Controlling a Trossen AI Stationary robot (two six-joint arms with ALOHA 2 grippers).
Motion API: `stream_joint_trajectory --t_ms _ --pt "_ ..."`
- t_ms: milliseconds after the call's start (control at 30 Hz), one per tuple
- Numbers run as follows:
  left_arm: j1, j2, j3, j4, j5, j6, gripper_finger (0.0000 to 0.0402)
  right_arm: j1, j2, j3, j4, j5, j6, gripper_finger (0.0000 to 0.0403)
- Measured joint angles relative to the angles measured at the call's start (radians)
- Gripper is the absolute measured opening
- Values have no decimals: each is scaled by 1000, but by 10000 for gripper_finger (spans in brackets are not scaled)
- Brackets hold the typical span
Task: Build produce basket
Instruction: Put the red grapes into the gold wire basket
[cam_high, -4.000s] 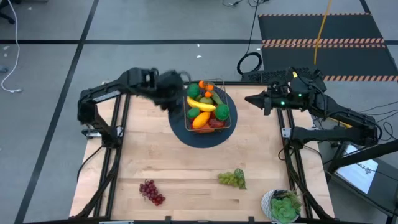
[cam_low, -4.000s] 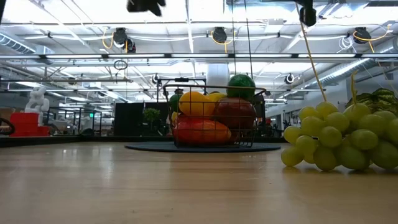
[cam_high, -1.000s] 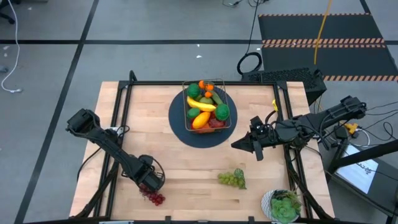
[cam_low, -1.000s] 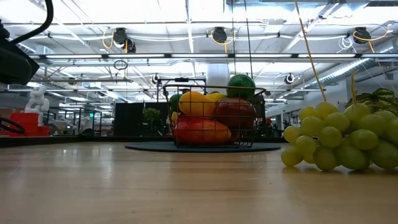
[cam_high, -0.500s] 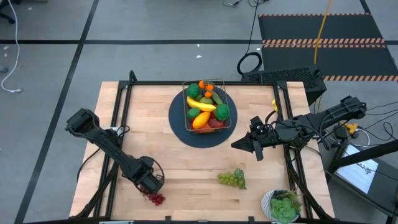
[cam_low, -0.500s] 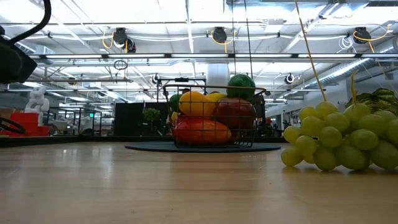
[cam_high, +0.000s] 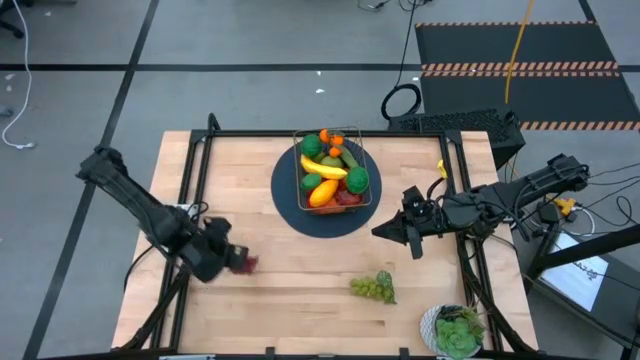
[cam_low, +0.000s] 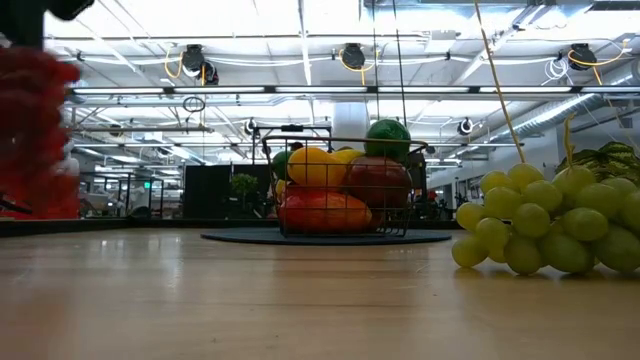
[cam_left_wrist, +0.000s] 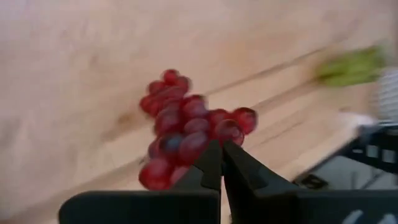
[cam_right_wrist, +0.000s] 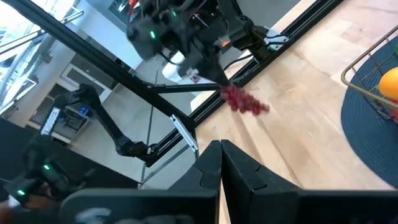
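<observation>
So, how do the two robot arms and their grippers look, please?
Both arms are dark, nearly black, built of slim jointed links. The left gripper has two flat, dark, matte fingers that narrow toward the tips. The right gripper has the same pair of dark tapered fingers. Black cables run along the right arm, and small green lights glow on the left arm.

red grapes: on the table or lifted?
Lifted. The red grapes hang from the shut left pincer; the right wrist view shows them above the table.

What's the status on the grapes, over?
Left gripper shut on purple grapes, lifted off table. Right gripper shut, waiting beside basket. Green grapes on table.
</observation>
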Motion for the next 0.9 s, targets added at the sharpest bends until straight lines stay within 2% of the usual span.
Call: stream_joint_trajectory --t_ms 200,300,600,900 --pt "57 -140 89 -32 -207 218 2 0 0 0 -2 49 -32 0" --pt "107 -172 152 -33 -264 363 1 -2 0 0 -2 52 -56 0" --pt "296 -172 397 -16 -279 808 1 -33 0 0 -1 53 -161 0" --pt "421 -173 574 141 -275 1170 1 -63 0 0 -1 49 -240 0"
